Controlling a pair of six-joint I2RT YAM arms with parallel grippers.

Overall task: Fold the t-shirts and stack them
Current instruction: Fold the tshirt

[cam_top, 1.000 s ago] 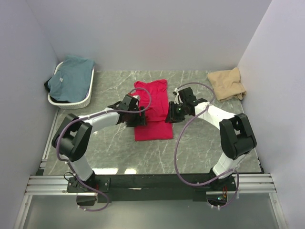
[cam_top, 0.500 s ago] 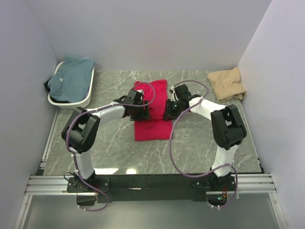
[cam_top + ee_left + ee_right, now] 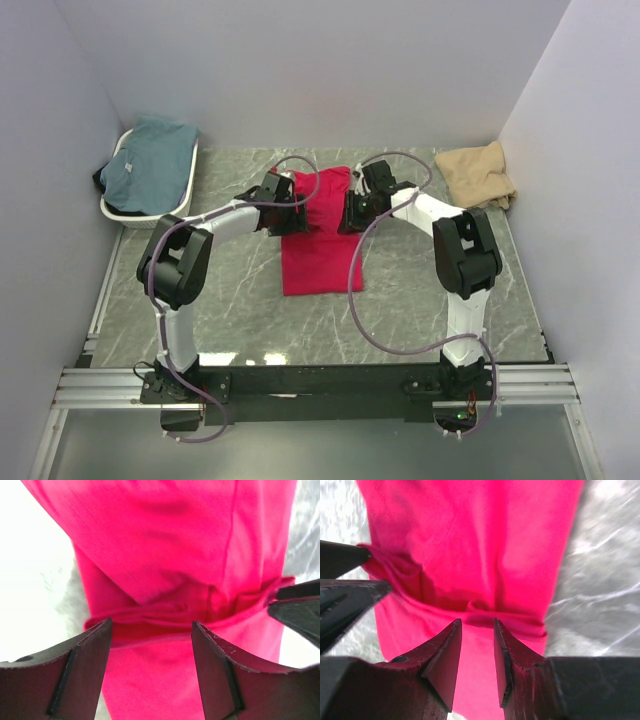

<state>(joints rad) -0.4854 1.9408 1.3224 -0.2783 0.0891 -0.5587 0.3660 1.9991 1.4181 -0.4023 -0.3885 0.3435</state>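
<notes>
A crimson red t-shirt (image 3: 322,255) lies as a long narrow strip in the middle of the table. A bunched ridge crosses it just ahead of both pairs of jaws (image 3: 165,545) (image 3: 485,540). My left gripper (image 3: 291,216) (image 3: 151,630) hovers over the strip's left edge, open, with nothing between its fingers. Opposite it, over the right edge, is my right gripper (image 3: 349,214) (image 3: 477,630), open with a narrower gap and holding nothing. The teal t-shirt (image 3: 150,160) sits in the basket. The beige t-shirt (image 3: 478,175) lies crumpled at the far right.
The white oval basket (image 3: 150,216) stands at the far left corner against the wall. Grey marble table top (image 3: 240,300) shows around the red shirt. White walls close the left, back and right sides. Each wrist view shows the other gripper's fingers at its edge (image 3: 300,610) (image 3: 345,580).
Both grippers have moved away from the arm bases along the red shirt, toward its far half. Their jaw gaps look the same, and the shirt's bunched ridge has moved toward its far end.
</notes>
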